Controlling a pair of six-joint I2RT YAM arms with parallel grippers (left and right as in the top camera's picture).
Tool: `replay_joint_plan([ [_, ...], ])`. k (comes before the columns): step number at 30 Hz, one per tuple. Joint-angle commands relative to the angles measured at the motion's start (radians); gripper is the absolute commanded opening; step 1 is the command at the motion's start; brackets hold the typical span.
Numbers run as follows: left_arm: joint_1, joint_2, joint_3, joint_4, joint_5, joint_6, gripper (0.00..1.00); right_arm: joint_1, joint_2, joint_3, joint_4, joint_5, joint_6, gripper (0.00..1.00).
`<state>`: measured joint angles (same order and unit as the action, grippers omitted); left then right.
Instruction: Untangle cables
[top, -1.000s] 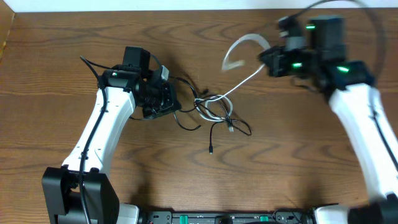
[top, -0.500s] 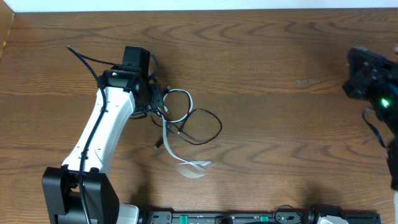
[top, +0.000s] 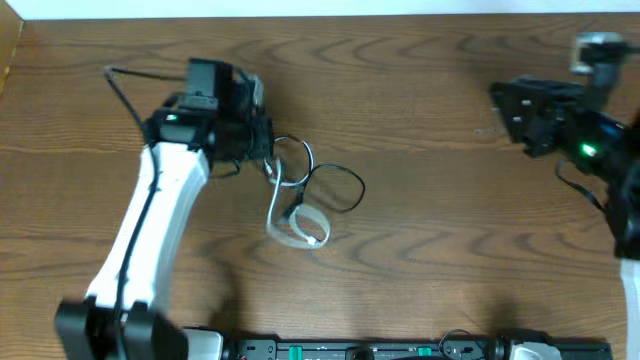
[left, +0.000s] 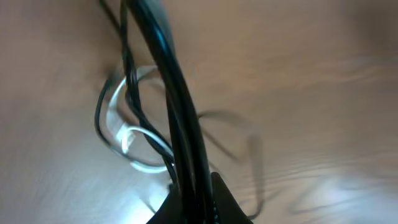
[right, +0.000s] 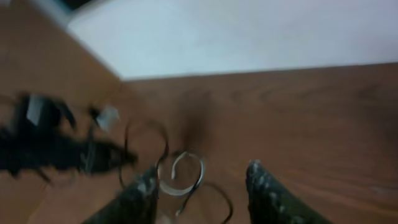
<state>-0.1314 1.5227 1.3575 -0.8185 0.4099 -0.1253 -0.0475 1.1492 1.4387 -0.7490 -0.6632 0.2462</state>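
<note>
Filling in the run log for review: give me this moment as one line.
white cable, black cable: overlapping loops | left gripper: at both, grip unclear | right gripper: open, empty, far from both

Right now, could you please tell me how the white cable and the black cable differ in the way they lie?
The white cable looks flatter and broader than the thin black cable. The white cable runs fairly straight, then curls into a small tight loop at its end. The black cable spreads into a wider, open loop beside it. Both cross each other close to the left pincer, so they are tangled together there.
</note>
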Motion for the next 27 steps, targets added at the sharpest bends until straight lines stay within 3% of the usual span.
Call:
replay_joint_plan([
  [1,0.004,-0.149,0.091,0.048,0.219,0.023,0.07,0.079,0.048,0.008,0.005,-0.066,-0.045,0.48],
  [8,0.004,-0.294,0.092,0.132,0.334,-0.036,0.07,0.215,0.155,0.008,0.052,-0.043,-0.045,0.59],
  [19,0.004,-0.262,0.092,0.128,0.529,-0.007,0.07,0.41,0.299,0.008,0.148,-0.045,-0.045,0.77],
  [27,0.004,-0.222,0.092,0.117,0.524,-0.024,0.07,0.508,0.38,0.008,0.163,-0.047,-0.05,0.7],
])
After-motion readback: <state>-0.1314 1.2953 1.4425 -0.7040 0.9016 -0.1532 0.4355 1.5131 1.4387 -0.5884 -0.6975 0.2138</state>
